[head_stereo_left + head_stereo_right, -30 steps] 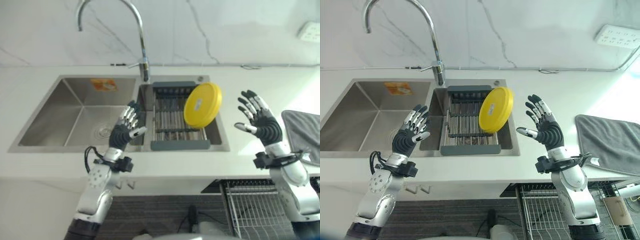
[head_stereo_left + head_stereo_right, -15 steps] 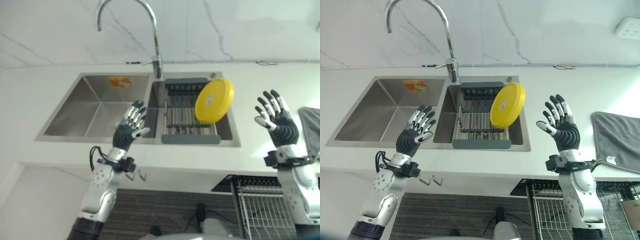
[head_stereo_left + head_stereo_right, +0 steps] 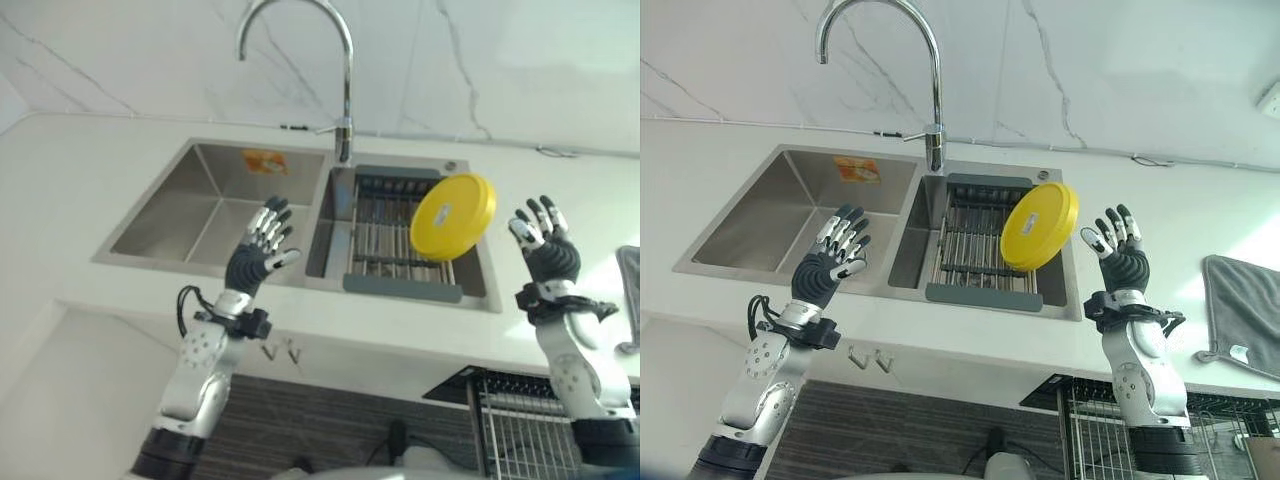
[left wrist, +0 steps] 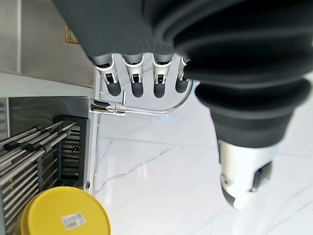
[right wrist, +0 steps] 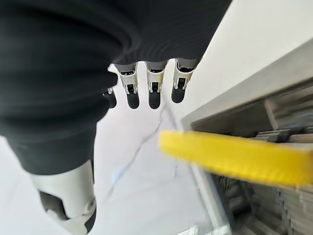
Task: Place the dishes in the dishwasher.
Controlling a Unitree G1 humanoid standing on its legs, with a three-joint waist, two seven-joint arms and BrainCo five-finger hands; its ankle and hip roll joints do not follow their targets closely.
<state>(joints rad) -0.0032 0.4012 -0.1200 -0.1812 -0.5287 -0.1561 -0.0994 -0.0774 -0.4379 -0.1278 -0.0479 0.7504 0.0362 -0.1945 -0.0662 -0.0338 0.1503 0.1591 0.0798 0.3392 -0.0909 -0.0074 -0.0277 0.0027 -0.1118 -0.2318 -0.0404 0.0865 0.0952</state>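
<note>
A round yellow plate (image 3: 453,216) stands tilted on edge in the grey drying rack (image 3: 396,232) set in the right basin of the steel sink (image 3: 190,205). It also shows as a yellow plate (image 4: 63,212) with a small label and, edge-on, a yellow plate (image 5: 234,159). My right hand (image 3: 544,248) is raised open over the counter, just right of the plate and apart from it. Held up over the sink's front rim, my left hand (image 3: 258,255) has straight fingers and holds nothing.
A tall curved tap (image 3: 340,70) rises behind the sink. A grey cloth (image 3: 1246,310) lies on the counter at the right. Below the counter edge at the lower right is a wire dishwasher rack (image 3: 525,425). Marble wall behind.
The camera has swung, so the whole scene has shifted right. My right hand has come closer to the yellow plate. The left hand holds its pose.
</note>
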